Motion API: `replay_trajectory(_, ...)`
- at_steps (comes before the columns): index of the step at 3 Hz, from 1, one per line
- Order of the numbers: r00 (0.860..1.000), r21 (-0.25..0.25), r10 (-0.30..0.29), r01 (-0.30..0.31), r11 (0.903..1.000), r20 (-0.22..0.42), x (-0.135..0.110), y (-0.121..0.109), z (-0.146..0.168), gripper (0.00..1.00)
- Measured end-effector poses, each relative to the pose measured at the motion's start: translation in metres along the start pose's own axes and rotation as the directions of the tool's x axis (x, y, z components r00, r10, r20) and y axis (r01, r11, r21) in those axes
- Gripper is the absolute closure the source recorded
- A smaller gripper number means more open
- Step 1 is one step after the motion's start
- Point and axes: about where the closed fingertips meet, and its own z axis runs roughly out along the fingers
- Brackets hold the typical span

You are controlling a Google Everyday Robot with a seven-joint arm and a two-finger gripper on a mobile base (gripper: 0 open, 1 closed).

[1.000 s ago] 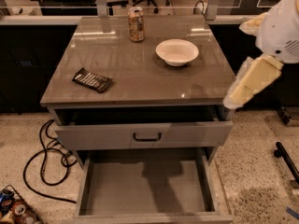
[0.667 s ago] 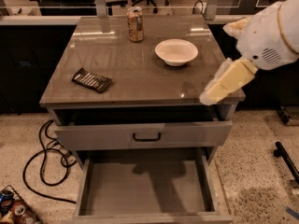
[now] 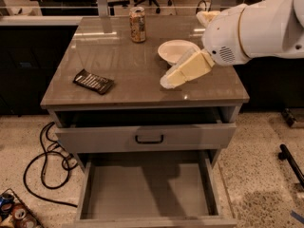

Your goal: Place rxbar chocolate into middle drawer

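Hovering above the desk (image 3: 133, 61) beside the white bowl (image 3: 175, 50), the tool (image 3: 167, 81) is angled and fully open. The rxbar chocolate (image 3: 93, 81) lies flat at the desk's left front, well apart. Below, the middle drawer (image 3: 147, 189) stands open.

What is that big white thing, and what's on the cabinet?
One camera looks down at a grey cabinet. The big white shape is a robot's arm; its cream-coloured gripper is above the right of the brown-grey top, nothing seen in it. On the top lie a small flat black wrapper with white print, the rxbar chocolate, a tan drink can at the back and a white bowl. Below a grey drawer front with a black handle, the wide grey middle drawer stands open, floor bare.
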Motion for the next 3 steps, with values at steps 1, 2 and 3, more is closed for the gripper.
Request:
replay_trajectory(1,1.0,0.005,-0.007,0.007,1.0,0.013,-0.003,-0.002,0.008,0.0)
replay_trajectory(2,0.997,0.005,0.002,-0.003,1.0,0.072,-0.009,-0.007,0.052,0.0)
replay_trajectory(3,0.983,-0.016,0.041,-0.038,0.9991,0.176,-0.015,-0.004,0.111,0.0)
